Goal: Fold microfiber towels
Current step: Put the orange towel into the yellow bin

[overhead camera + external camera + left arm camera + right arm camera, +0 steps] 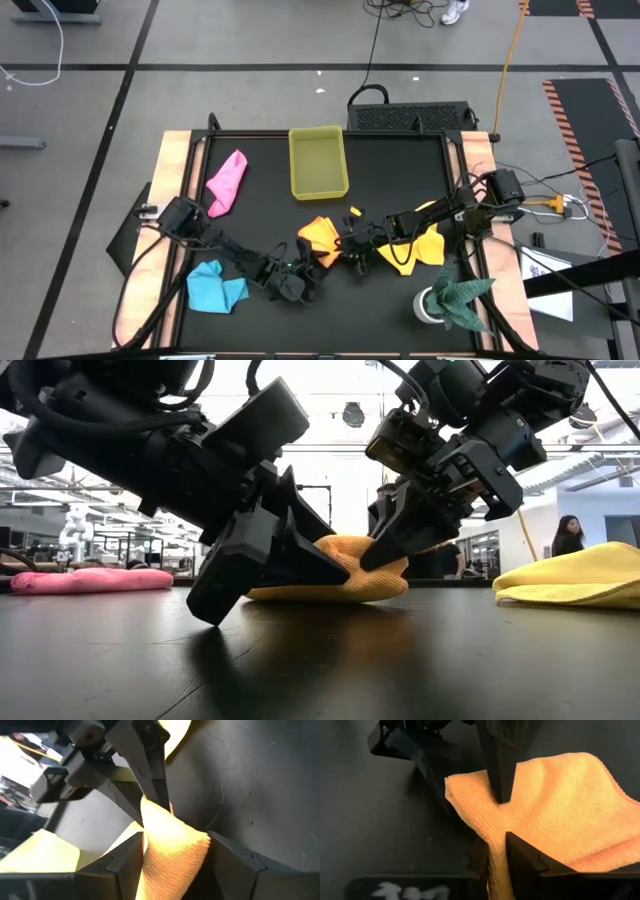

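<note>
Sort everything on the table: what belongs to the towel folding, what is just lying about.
Job:
orange towel
yellow towel
pink towel
light blue towel

Lying about:
yellow tray
dark green potted plant

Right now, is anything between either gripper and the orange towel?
Nothing visible. The right gripper pinches the orange towel directly, and the left gripper's open fingers straddle its other end.
</note>
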Controlling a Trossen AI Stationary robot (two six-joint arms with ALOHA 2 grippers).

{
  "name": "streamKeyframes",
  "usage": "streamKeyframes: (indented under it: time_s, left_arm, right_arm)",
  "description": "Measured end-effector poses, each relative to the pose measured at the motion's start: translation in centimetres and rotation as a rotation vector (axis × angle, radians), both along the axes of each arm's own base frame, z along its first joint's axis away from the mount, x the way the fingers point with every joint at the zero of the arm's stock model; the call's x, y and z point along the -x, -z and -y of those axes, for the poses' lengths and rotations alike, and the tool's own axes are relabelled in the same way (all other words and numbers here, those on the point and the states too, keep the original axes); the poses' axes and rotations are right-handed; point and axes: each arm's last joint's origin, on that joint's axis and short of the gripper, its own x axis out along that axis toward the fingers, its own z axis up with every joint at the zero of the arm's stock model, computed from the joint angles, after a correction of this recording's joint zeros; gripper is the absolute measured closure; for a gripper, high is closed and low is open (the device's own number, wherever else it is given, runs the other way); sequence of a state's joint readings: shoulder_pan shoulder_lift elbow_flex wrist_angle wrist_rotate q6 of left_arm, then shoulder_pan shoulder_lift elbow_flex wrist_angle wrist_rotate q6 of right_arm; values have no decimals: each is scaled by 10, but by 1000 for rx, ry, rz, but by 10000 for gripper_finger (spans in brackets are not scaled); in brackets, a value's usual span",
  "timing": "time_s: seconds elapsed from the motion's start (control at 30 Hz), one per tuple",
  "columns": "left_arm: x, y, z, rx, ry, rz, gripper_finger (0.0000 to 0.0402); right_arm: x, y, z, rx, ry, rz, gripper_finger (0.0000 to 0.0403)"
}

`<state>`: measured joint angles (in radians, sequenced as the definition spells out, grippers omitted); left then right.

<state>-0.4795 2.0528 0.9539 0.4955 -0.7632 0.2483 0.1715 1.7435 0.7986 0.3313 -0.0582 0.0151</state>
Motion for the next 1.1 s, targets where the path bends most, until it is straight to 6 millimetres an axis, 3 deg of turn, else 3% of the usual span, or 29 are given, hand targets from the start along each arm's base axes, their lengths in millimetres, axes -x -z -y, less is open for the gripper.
streamKeyframes:
  time_s: [0.43, 0.67, 0.8, 0.93, 1.1]
  left_arm:
    - [0, 1, 0, 34, 17, -7, 311]
    - [0, 1, 1, 57, 12, -3, 355]
    - [0, 2, 1, 82, 2, 5, 368]
    - [0, 2, 1, 99, -6, 11, 365]
    - [0, 1, 1, 108, -8, 21, 362]
  right_arm:
    - [1, -3, 0, 26, -22, 2, 240]
    - [14, -29, -1, 100, -91, 23, 200]
    - [19, -38, -14, 173, -191, 70, 175]
    - [20, -28, -35, 343, -261, 101, 156]
    - [15, -6, -53, 593, -229, 126, 149]
